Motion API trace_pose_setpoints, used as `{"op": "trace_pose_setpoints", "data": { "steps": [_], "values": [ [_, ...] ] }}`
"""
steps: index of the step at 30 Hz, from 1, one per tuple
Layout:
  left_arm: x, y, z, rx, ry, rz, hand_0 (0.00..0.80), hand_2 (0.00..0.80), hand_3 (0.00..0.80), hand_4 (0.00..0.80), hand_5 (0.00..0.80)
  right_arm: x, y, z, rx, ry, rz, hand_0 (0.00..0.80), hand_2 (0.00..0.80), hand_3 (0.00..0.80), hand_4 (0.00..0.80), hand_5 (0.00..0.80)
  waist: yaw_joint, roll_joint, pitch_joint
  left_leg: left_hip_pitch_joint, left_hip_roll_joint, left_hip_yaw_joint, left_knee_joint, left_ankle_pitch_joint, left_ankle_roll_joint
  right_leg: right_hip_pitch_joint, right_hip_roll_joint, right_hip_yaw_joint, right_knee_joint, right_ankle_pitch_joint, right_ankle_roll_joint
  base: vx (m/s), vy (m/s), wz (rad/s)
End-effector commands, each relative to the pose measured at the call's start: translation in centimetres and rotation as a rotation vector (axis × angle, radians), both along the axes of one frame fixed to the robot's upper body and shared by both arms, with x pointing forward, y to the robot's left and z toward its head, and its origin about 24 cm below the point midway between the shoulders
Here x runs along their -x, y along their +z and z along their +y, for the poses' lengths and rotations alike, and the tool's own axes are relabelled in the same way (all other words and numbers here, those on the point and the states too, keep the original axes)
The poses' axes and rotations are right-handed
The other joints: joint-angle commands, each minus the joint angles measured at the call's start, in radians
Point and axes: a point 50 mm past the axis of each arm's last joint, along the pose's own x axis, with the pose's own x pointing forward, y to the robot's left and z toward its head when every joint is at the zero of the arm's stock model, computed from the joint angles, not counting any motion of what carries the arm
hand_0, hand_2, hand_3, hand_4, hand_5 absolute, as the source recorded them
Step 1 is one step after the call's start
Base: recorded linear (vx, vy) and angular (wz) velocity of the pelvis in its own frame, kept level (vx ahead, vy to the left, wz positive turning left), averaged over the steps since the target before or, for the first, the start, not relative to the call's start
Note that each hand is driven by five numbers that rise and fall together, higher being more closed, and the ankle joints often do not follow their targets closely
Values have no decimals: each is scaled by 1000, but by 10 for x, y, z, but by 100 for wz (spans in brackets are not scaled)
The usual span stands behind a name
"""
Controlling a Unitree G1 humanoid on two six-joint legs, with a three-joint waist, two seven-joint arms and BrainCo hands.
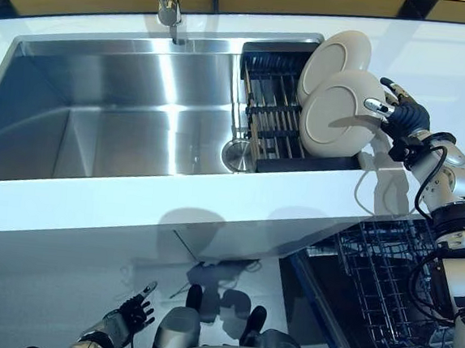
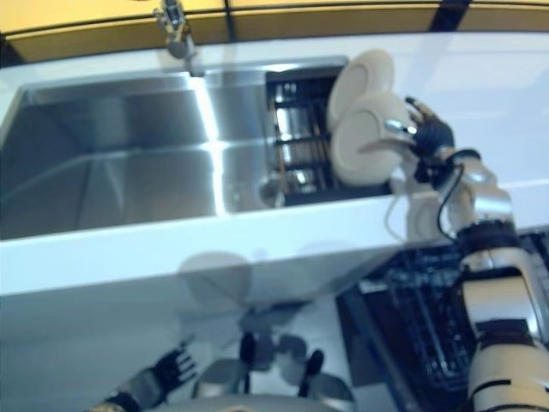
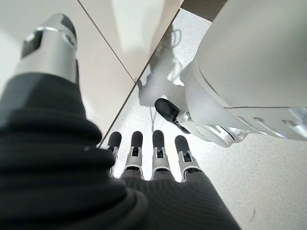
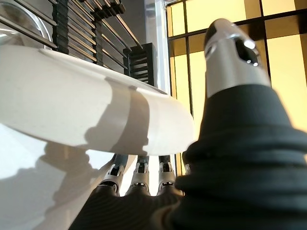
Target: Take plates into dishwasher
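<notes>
Plates (image 1: 335, 122) stand upright in the sink's drying rack (image 1: 274, 121), two of them, the nearer one just in front of the right hand (image 1: 400, 115), whose fingers reach under its rim; they do not grip it. None appears yet in the dishwasher basket (image 1: 377, 284) below that hand, so the loading seems barely begun. The left hand (image 1: 126, 315) hangs low with fingers straight, empty.

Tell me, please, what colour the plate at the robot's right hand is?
Plain cream-white, no pattern: the plate at the right hand shows best in the left eye view.
</notes>
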Motion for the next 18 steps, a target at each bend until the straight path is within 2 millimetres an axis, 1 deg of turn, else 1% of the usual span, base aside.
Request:
{"op": "trace_pose_setpoints", "data": {
  "steps": [1,9,10,11,13,14,15,16,18],
  "values": [
    [-7,0,-2,-8,-35,24,0,0,0,0,0,-7,11,8,63,53,20,0,0,0,0,0,6,-18,-45,-11,46,23,-3,-2,-43,11,-86,26,7,22,81,0,0,0],
    [-8,0,-2,-6,-28,33,0,0,0,0,0,-4,-8,7,90,111,152,0,0,0,0,0,10,-27,-48,-4,46,20,-3,-4,-42,18,-85,26,5,22,81,0,0,0],
    [-8,0,-2,-5,-26,34,0,0,0,0,0,-4,-11,7,89,117,166,41,41,41,41,41,11,-28,-47,-3,47,20,-3,-4,-42,19,-85,26,5,22,81,0,0,0],
    [-7,0,-2,-4,-24,33,0,0,0,0,0,-4,-13,7,84,120,180,151,151,151,151,151,12,-29,-47,-2,47,20,-3,-5,-42,20,-84,26,4,22,81,0,0,0],
    [-7,0,-2,-3,-24,32,0,0,0,0,0,-3,-16,8,85,133,196,207,207,207,207,207,13,-30,-48,-2,47,19,-3,-5,-42,21,-84,26,3,22,81,0,0,0],
    [-8,0,-1,-4,-21,29,0,0,0,0,0,-4,-18,9,93,137,213,436,436,436,436,436,15,-32,-49,-2,48,19,-3,-4,-42,21,-83,26,3,23,81,0,0,0],
    [-9,1,-2,-4,-20,29,0,0,0,0,0,-4,-18,9,95,135,216,605,605,605,605,605,16,-32,-48,-1,48,19,-3,-4,-42,22,-83,25,3,22,81,0,0,0],
    [-10,1,-2,-4,-18,28,0,0,0,0,0,-4,-18,10,97,138,213,800,800,800,800,800,17,-33,-48,0,49,19,-3,-4,-43,23,-83,25,3,22,81,0,0,0],
    [-11,1,-2,-6,-13,25,0,0,0,0,0,-5,-17,8,114,109,208,800,800,800,800,800,17,-34,-50,1,49,18,-3,-4,-43,24,-82,25,3,22,81,0,0,0]
  ]
}}
